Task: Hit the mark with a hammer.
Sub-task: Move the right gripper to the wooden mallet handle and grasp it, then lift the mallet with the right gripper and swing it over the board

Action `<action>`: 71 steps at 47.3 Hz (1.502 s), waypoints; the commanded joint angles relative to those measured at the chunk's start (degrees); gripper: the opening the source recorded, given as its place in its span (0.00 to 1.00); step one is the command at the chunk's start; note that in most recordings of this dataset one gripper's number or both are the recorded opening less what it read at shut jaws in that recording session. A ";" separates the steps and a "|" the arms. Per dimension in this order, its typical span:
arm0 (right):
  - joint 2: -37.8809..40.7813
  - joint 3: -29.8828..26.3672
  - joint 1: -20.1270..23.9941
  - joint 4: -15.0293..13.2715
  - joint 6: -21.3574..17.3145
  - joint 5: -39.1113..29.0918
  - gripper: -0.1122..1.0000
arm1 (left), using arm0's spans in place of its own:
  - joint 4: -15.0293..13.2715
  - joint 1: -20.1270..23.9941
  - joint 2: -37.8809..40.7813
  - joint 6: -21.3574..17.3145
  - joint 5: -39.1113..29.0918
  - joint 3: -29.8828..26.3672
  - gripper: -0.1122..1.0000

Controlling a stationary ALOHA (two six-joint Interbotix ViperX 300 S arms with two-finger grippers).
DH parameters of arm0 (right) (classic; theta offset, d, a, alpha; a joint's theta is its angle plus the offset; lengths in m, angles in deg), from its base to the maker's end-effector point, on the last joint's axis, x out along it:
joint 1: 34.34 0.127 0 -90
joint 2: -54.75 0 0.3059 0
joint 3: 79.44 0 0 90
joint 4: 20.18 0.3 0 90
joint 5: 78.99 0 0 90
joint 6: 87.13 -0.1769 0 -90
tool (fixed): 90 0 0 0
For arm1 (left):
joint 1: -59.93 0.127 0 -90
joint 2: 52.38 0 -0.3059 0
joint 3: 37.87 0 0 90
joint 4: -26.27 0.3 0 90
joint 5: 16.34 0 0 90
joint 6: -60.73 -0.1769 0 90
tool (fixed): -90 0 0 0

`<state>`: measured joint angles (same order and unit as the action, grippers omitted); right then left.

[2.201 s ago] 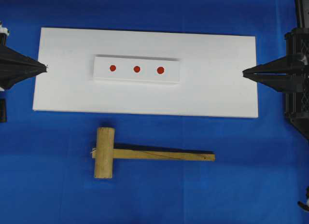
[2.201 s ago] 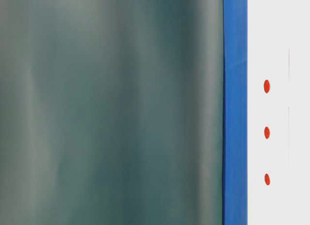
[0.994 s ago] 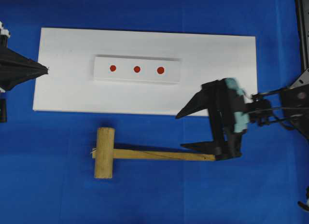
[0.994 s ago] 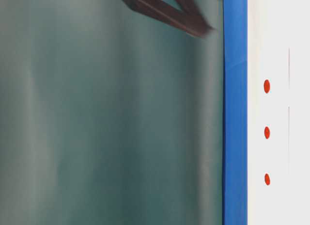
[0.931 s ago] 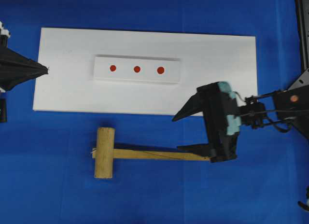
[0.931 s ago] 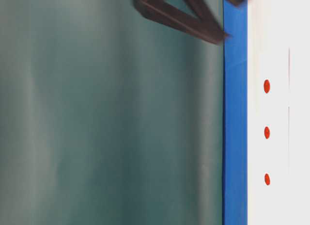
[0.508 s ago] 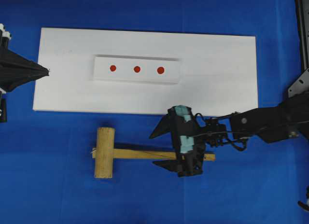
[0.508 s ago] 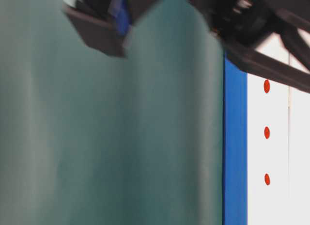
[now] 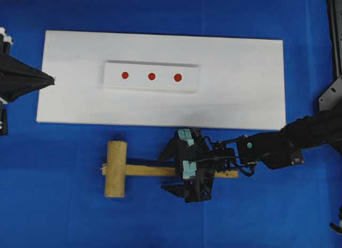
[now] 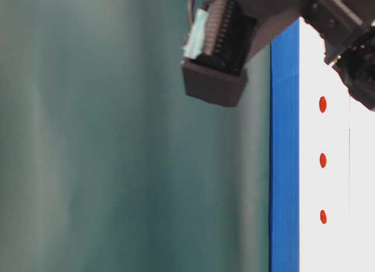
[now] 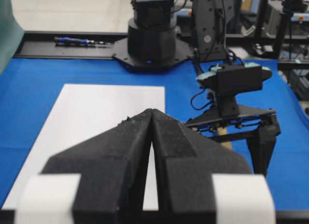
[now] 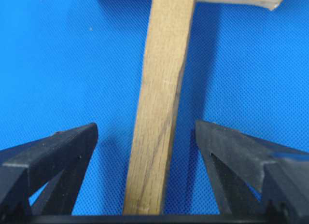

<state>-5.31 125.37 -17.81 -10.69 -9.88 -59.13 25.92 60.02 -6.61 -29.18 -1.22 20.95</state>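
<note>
A blue cloth [image 9: 64, 216] is covering the whole table. A large white board [image 9: 240, 87] is lying flat across its twelve o'clock half in the overhead view. At the far edge in the left wrist view, toward eleven o'clock, a blue-handled tool [image 11: 72, 40] is lying on a black rail [image 11: 58, 48]. A plain green backdrop [image 10: 117, 166] is filling the nine o'clock side of the table-level view.
</note>
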 commanded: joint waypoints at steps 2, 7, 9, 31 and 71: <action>-0.35 -1.05 0.09 0.18 0.26 0.53 0.88 | 0.00 0.00 0.35 0.09 0.35 -0.62 0.10; -0.35 -1.14 0.09 -0.09 0.62 0.53 0.75 | 0.00 0.00 0.35 0.09 0.26 -0.53 0.10; -0.35 -1.14 0.09 -0.09 0.62 0.62 0.65 | -0.09 0.00 0.35 0.09 0.35 -0.53 0.10; -2.20 -1.58 0.00 0.18 0.00 0.53 0.20 | -0.09 0.00 0.35 0.26 0.26 -0.26 0.10; -22.15 -0.53 -4.04 -0.26 1.23 -8.53 0.20 | -0.09 0.00 0.18 1.32 0.26 -0.18 0.10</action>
<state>-25.78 126.07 -21.59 -10.86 -8.82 -68.09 26.01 60.02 -6.70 -27.95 -1.22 21.30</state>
